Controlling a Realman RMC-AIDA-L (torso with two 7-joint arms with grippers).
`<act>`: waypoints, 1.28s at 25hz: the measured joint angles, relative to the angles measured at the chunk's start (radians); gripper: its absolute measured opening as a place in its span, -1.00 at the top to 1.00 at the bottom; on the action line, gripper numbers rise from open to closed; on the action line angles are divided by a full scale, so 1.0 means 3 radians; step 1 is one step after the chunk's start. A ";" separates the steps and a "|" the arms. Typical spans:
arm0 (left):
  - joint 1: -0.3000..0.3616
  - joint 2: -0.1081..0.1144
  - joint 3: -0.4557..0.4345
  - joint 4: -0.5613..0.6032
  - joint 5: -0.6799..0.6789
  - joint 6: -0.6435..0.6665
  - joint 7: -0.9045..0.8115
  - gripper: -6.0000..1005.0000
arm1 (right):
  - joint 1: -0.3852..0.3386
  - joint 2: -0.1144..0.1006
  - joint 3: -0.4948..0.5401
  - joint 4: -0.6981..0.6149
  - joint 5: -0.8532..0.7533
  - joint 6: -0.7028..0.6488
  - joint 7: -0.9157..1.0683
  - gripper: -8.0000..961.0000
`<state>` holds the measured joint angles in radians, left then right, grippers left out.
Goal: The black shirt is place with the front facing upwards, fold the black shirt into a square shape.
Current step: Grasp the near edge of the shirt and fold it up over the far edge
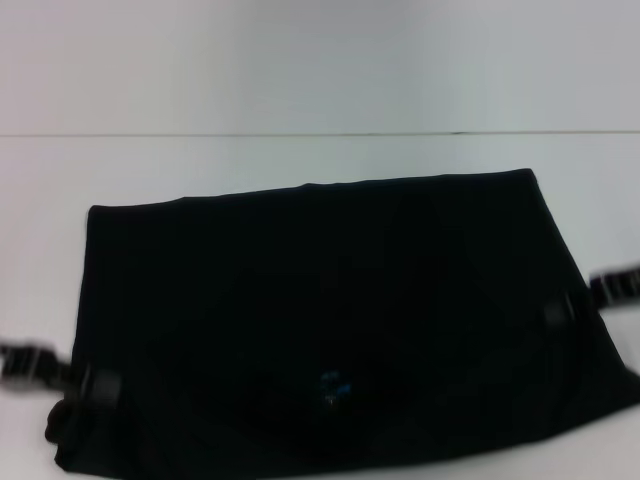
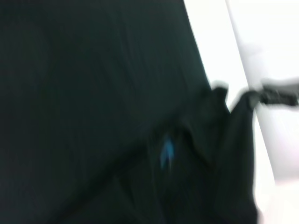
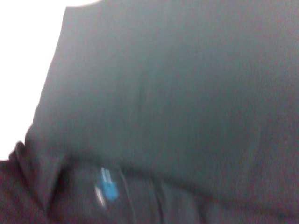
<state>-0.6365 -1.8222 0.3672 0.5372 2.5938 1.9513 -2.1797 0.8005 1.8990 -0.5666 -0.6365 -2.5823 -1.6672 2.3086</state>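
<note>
The black shirt [image 1: 330,270] lies spread on the white table [image 1: 300,160] as a wide dark panel, its small blue neck label [image 1: 333,388] near the front edge. My left gripper [image 1: 97,384] sits at the shirt's left edge, shut on the fabric, which bunches below it. At the right edge my right gripper [image 1: 558,313] is shut on the cloth. The left wrist view shows the shirt [image 2: 93,93], the label [image 2: 167,151] and the right gripper [image 2: 275,97] with fabric drawn up to it. The right wrist view is filled by the shirt [image 3: 187,93] and its label [image 3: 107,186].
Bare white table surrounds the shirt on the far side and on both flanks. The table's far edge runs across the head view as a thin line, with a pale wall [image 1: 320,60] behind it.
</note>
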 joint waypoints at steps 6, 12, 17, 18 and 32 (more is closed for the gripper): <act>-0.0151 0.0031 -0.0675 -0.0014 -0.0046 -0.0770 -0.0255 0.91 | -0.0028 -0.0019 0.0178 0.0142 0.0745 0.0872 0.0183 0.86; -0.0152 -0.0095 -0.0833 -0.0041 -0.0538 -0.1512 -0.0237 0.91 | -0.0039 0.0072 0.0174 0.0456 0.1119 0.1595 -0.0033 0.86; -0.0238 -0.0243 -0.0747 -0.0049 -0.0647 -0.2040 -0.0150 0.91 | 0.0008 0.0264 0.0163 0.0500 0.1260 0.2144 -0.0248 0.86; -0.0252 -0.0257 -0.0724 -0.0050 -0.0648 -0.2102 -0.0147 0.91 | 0.0019 0.0286 0.0157 0.0499 0.1286 0.2221 -0.0278 0.86; -0.0430 -0.0592 -0.0595 -0.0080 -0.0702 -0.3126 0.0124 0.88 | 0.0223 0.0618 0.0092 0.0630 0.1405 0.3319 -0.0801 0.73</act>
<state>-0.7654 -2.0000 0.1887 0.5131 2.3832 1.0135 -2.1425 0.8673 2.0844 -0.5390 -0.4476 -2.1609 -0.6716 2.0684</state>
